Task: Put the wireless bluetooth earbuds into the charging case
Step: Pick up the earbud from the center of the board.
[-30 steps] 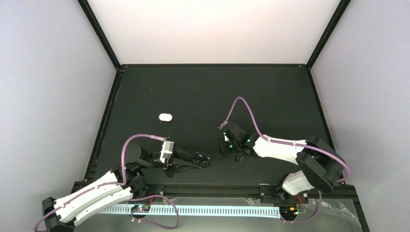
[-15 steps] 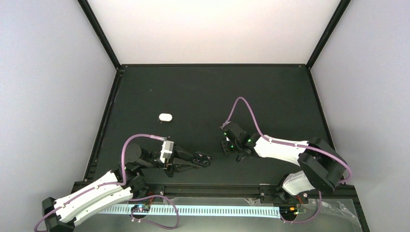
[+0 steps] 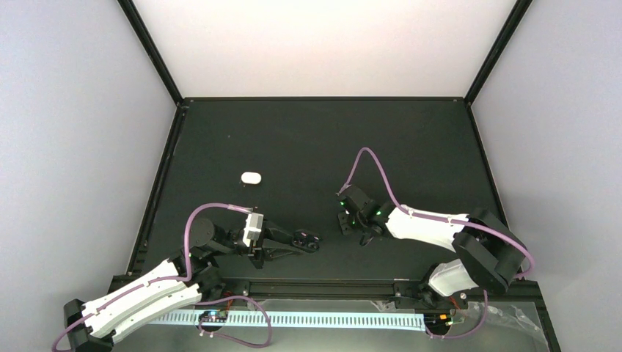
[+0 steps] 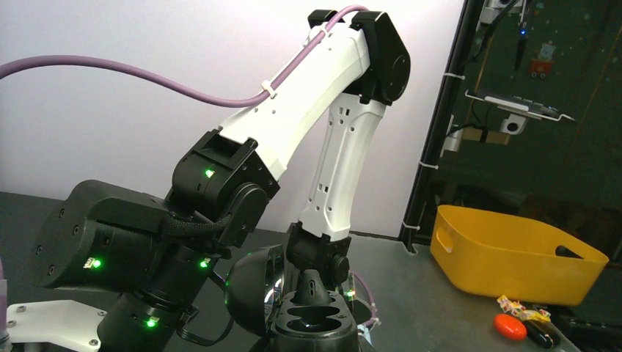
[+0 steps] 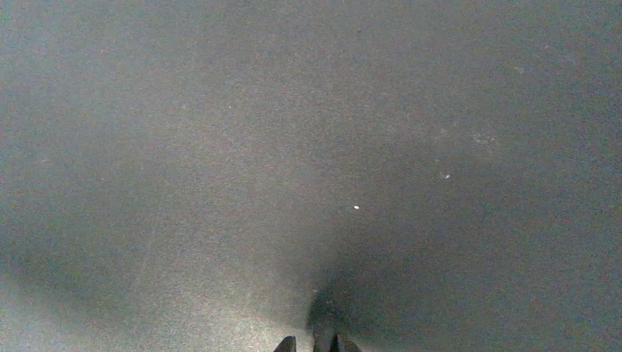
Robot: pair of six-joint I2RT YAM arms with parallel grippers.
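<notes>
Looks barely started: open black charging case held in left gripper; no earbuds visible. Left gripper (image 3: 308, 239) clenched on case. Down at mat, right gripper (image 5: 313, 343) tips nearly together; grasp untellable.

Top external: high, behind arm bases, looks down on whole table (image 3: 293, 139); left arm (image 3: 139, 293) lower left of frame, right arm (image 3: 433, 224) lower right.
Left wrist: low, faces sideways almost level; right arm (image 4: 323, 81) close, fills centre.
Right wrist: very near table (image 5: 308, 147), faces down; right gripper (image 5: 314, 343) at bottom edge.
Shared: right arm in top and left wrist views; table in top and right wrist views.
</notes>
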